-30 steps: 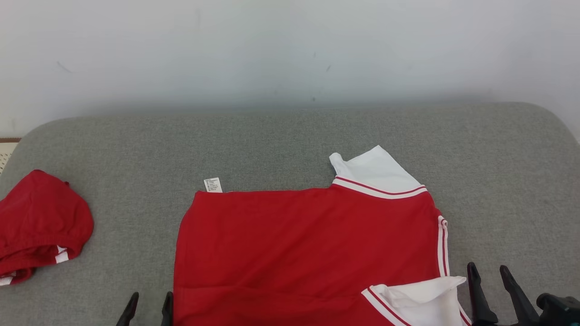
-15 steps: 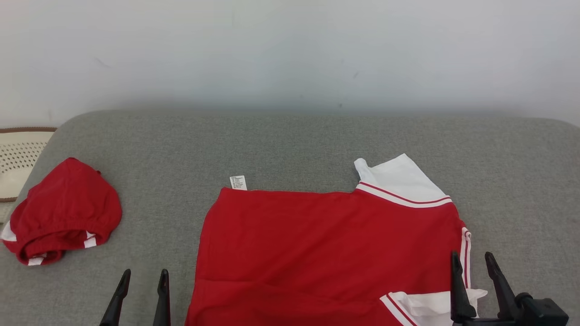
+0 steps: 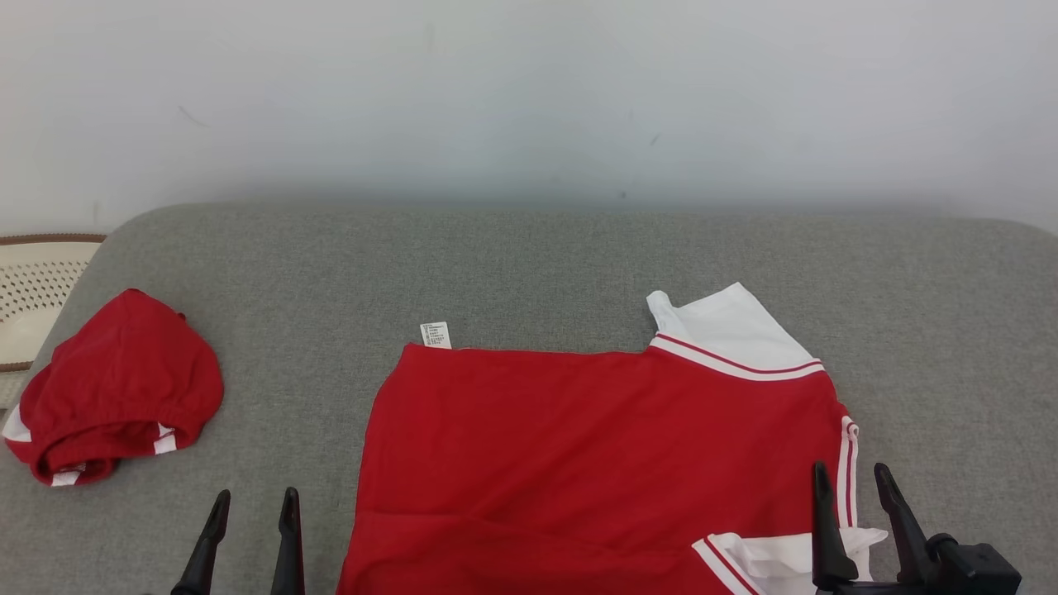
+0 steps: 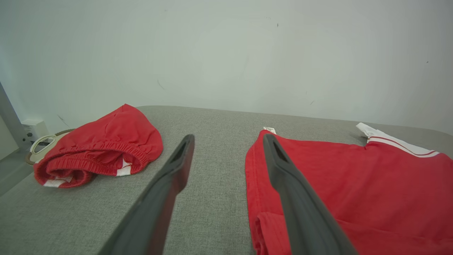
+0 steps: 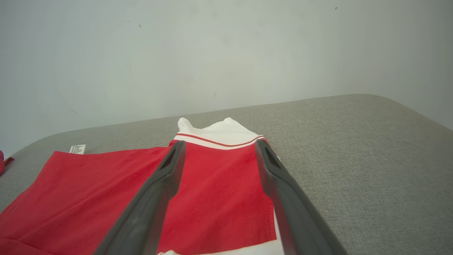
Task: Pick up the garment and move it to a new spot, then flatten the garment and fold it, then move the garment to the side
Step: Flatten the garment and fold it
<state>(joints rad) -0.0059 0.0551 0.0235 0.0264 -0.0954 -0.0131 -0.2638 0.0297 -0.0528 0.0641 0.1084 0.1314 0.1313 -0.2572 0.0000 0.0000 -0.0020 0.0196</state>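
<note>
Garment [image 3: 595,463] lying spread, grey cushion [image 3: 496,264] beneath

The cushion [image 3: 529,264] is seen from above by the head camera, the wall [image 3: 529,83] across the frame's top. The wrist cameras are set low and close, faced toward that wall. The shirt [image 3: 595,446] is shared by all three views.

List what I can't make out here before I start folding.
Red shirt: near edge cut off by the head view's bottom edge.
Care label: print too small to read, head view.
White flap: partly behind the right end effector, head view.
Cream perforated object: cut off by the head view's left edge; identity unclear.
</note>
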